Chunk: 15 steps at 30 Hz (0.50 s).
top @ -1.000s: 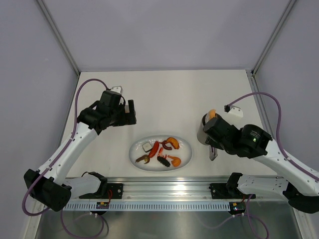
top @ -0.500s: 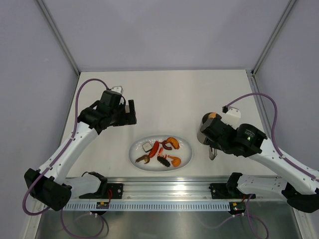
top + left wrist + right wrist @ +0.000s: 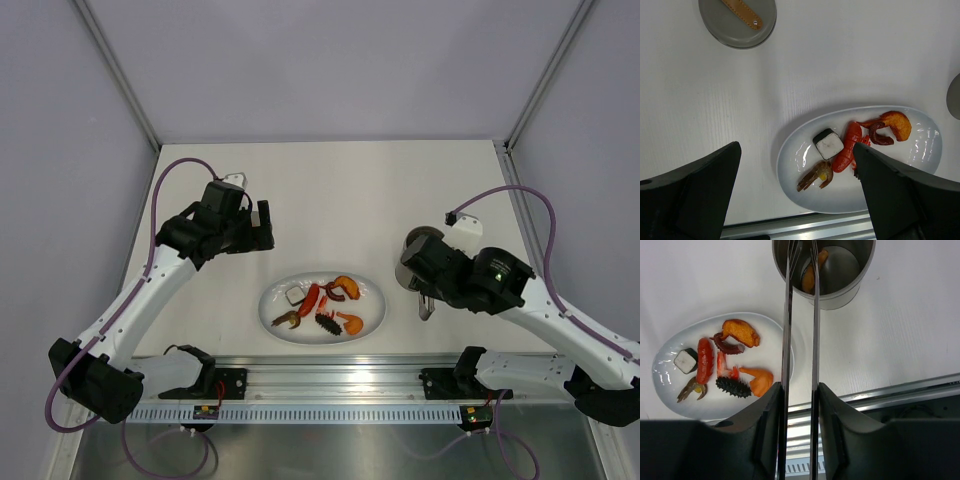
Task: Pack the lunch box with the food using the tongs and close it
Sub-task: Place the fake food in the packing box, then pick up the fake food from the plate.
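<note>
- The right gripper (image 3: 799, 407) is closed on the tongs (image 3: 788, 340). Its two fingers press the silver arms together until only a narrow gap is between them.
- The tips of the tongs reach down inside the lunch box (image 3: 842, 292), which stands upright on the table at the right of the plate (image 3: 670, 385), a little farther away.
- An orange piece (image 3: 810, 277) is at the bottom of the box, close to the tips. I cannot tell if the tongs are pinching it or have let it go.
- The step in hand seems to be dropping this piece. To do it well, I think the fingers should loosen only a little, so that the tongs spring apart and the piece falls free without the tool slipping out of the grip.
- After that, the tongs should rise straight up out of the box, because a sideways pull against the rim could tip it over.
- On the plate wait the red sausage (image 3: 705, 360), the shrimp-like piece (image 3: 740, 332), the orange drumstick (image 3: 757, 380), the dark ridged piece (image 3: 732, 386), the white square (image 3: 686, 360) and the brown clawed piece (image 3: 690, 389). So the packing is at an early stage.
- The left gripper (image 3: 796, 150) is wide open with nothing in it, above the table at the left and beyond the plate.
- The lid (image 3: 737, 22) lies flat on the table, far and left of the plate, with its leather handle up. It is not yet on the box.
</note>
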Motion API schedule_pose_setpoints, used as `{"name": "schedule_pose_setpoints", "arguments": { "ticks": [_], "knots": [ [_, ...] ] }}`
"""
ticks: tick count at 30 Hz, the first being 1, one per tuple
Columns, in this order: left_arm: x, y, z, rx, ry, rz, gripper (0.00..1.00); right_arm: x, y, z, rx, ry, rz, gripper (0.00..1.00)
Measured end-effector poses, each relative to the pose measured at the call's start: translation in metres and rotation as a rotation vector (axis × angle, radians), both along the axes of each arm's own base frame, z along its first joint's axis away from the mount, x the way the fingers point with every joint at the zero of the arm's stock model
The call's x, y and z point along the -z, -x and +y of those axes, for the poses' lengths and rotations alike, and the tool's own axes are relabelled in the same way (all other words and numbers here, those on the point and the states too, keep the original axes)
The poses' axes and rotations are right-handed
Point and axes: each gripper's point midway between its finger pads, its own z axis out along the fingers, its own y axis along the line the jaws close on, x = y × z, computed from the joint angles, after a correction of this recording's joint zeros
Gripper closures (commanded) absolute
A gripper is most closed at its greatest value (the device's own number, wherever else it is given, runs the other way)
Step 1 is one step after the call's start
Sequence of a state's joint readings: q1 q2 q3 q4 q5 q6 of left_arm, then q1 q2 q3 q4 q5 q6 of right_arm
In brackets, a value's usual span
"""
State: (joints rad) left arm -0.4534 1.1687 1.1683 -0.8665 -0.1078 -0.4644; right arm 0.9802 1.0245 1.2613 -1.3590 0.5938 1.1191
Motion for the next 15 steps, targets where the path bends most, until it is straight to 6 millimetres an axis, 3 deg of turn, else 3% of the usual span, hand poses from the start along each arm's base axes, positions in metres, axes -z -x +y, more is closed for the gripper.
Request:
{"name": "schedule_pose_setpoints", "arguments": {
  "ticks": [4, 10, 15],
  "knots": [
    [0.0, 0.0, 0.0, 0.0, 0.0, 0.0, 0.01, -0.013, -0.003, 0.004, -0.004, -0.026, -0.021, 0.76],
    [0.0, 0.0, 0.0, 0.0, 0.0, 0.0, 0.01, -0.038, -0.015, 0.017, -0.033, -0.032, -0.059, 0.83],
    [0.0, 0.0, 0.0, 0.0, 0.0, -0.001, 0.01, -0.044, -0.025, 0.03, -0.081, 0.022, -0.059, 0.91]
  ]
}}
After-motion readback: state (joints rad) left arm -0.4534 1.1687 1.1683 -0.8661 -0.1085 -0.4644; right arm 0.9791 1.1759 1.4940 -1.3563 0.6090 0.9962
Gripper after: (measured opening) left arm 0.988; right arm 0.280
